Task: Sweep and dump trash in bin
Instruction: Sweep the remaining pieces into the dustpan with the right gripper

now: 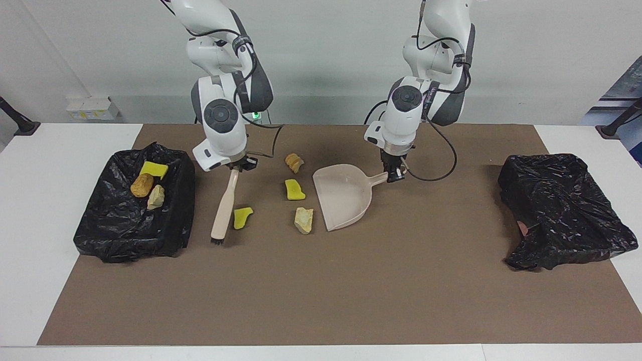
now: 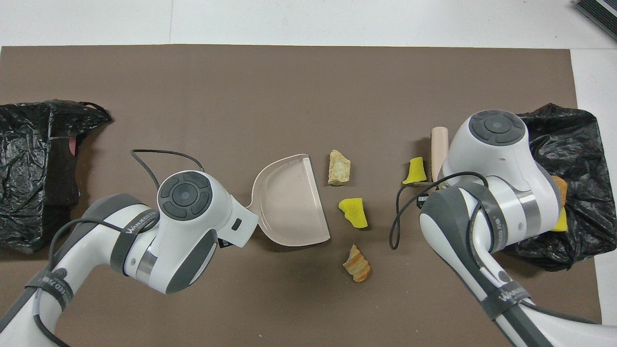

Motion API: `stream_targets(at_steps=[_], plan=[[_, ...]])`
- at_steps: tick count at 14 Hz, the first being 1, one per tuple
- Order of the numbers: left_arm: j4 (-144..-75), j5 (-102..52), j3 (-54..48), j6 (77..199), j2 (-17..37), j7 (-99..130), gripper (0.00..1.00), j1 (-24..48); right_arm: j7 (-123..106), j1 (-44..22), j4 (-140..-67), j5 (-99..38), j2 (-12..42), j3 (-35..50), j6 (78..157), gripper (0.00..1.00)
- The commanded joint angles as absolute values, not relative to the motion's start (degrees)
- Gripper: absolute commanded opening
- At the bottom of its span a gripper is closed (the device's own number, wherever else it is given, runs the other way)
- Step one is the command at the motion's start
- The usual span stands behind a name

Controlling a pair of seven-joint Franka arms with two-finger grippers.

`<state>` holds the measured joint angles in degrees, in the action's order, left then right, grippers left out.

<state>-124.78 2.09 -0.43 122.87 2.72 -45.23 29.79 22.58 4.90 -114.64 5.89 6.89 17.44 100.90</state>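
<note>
Right tool (image 1: 235, 168): clamped on brush (image 1: 224, 205) handle, centre-left of facing view, bristles just above surface (image 1: 321, 281). Left tool (image 1: 394, 175): clamped on dustpan (image 1: 343, 195) handle, centre frame. Trash: four lumps (image 1: 303, 220) loose on mat between brush and dustpan; three lumps (image 1: 142, 185) in black bin (image 1: 125, 225), left frame.

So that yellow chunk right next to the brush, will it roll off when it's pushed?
Probably it slides: the yellow chunk looks flat-sided and irregular, not round. It resembles sponge, so it is likely light and may skip or tumble ahead of the brush held by the right gripper.
</note>
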Motion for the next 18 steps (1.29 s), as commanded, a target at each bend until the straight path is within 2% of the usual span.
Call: stream_targets(at_steps=[1, 5, 9, 11, 14, 18], plan=[[-126.56, 2.55, 0.35, 122.96, 0.79, -40.44, 0.0, 31.02, 18.81, 5.1, -118.74, 6.94, 6.14, 18.46, 105.46, 0.0], [-126.91, 2.64, -0.09, 122.0, 0.27, -40.34, 0.0, 31.11, 15.38, 0.02, -117.16, 3.54, 8.34, 18.72, 106.87, 0.0], [-128.58, 3.25, -0.09, 122.25, -0.97, -40.43, 0.0, 32.34, 16.78, -8.5, -113.65, -4.02, 12.82, 18.72, 108.36, 0.0], [-128.85, 3.25, -0.09, 122.34, -1.14, -40.43, 0.0, 32.87, 16.61, -12.2, -112.6, -6.67, 12.92, 18.81, 109.6, 0.0], [-129.64, 3.25, -0.17, 123.48, -1.32, -40.69, 0.0, 33.05, 16.35, -17.04, -111.36, -8.6, 11.87, 19.68, 107.33, 0.0], [-130.08, 3.25, -0.09, 126.74, 0.0, -41.13, 0.0, 33.49, 16.52, -15.39, -111.44, -10.63, 5.03, 19.6, 98.37, 0.0]])
